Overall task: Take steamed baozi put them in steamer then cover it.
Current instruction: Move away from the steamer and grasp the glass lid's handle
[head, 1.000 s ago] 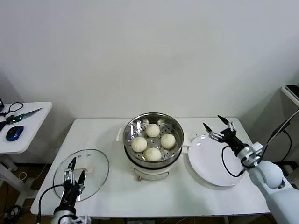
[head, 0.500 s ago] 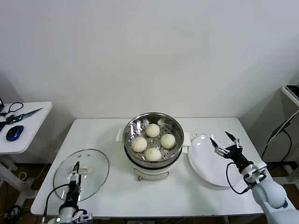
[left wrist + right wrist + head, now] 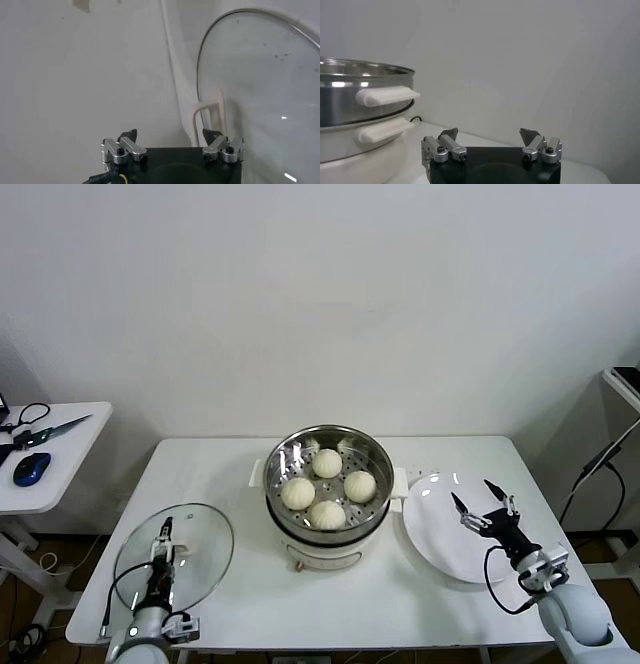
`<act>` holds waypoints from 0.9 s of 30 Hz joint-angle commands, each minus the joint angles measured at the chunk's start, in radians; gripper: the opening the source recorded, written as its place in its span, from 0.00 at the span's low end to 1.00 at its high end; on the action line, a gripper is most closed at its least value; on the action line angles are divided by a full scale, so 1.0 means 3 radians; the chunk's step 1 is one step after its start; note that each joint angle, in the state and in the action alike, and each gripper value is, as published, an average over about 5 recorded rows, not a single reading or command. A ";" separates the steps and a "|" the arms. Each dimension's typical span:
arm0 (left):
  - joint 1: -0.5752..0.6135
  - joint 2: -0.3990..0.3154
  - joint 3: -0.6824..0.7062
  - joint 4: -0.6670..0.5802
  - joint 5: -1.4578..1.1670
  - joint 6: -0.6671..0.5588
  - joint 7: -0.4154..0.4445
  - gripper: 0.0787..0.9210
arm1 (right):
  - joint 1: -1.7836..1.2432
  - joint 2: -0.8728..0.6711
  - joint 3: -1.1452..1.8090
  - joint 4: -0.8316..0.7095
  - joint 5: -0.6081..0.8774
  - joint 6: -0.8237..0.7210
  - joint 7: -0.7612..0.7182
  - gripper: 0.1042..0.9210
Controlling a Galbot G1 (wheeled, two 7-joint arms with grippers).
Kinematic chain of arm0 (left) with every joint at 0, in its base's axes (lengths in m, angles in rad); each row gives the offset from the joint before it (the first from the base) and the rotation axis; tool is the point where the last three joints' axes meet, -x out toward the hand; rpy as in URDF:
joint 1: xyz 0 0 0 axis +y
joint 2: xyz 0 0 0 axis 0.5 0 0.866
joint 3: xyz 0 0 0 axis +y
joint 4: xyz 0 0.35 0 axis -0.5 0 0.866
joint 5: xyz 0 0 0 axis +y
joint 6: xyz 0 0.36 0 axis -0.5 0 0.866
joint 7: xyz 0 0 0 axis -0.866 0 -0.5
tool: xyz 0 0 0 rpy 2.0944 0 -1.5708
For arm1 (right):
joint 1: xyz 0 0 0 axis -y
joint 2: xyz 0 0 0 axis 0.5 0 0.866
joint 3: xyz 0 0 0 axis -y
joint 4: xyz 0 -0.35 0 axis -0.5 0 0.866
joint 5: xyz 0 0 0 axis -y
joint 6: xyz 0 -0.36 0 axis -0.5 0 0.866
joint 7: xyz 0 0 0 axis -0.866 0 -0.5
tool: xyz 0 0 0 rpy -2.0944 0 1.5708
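Note:
Four cream-white baozi (image 3: pixel 327 463) lie on the perforated tray inside the shiny steamer (image 3: pixel 282 452), which stands uncovered on its cream base at the table's middle. Its side and handles show in the right wrist view (image 3: pixel 350 90). The flat glass lid (image 3: pixel 200 569) lies on the table at front left. My left gripper (image 3: pixel 162 546) hangs open over the lid, by its white handle (image 3: pixel 210 112), and holds nothing (image 3: pixel 170 135). My right gripper (image 3: pixel 474 496) is open and empty above the white plate (image 3: pixel 430 534), right of the steamer (image 3: pixel 489 132).
The white table (image 3: pixel 220 474) carries the steamer, lid and plate. A small side table at far left holds a blue mouse (image 3: pixel 31 469) and scissors. A white stand rises at the far right edge (image 3: pixel 625 379).
My right gripper has drawn back from beside the steamer toward the front, over the plate. My left gripper has shifted a little over the lid's near part.

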State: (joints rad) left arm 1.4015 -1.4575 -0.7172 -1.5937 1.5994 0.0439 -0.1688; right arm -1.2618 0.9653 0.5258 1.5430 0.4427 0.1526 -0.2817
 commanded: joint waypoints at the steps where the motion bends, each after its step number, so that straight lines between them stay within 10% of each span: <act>1: -0.0288 0.0035 -0.0003 0.0330 -0.0046 0.0015 -0.0112 0.88 | -0.0035 0.0060 0.0030 -0.0040 -0.0102 0.0022 -0.0016 0.88; 11: -0.0336 0.0087 -0.0010 0.0425 -0.0189 -0.0100 -0.0093 0.84 | -0.0014 0.0128 0.0018 -0.0128 -0.0212 0.0068 -0.0048 0.88; 27: -0.0249 0.0102 -0.0006 0.0308 -0.0388 -0.0150 -0.0065 0.30 | 0.0074 0.0233 -0.0055 -0.0238 -0.0400 0.0135 -0.0084 0.88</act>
State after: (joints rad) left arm 1.3251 -1.4302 -0.7197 -1.4840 1.5147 0.0055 -0.1880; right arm -1.2437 1.0259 0.5133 1.4831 0.3459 0.1893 -0.3050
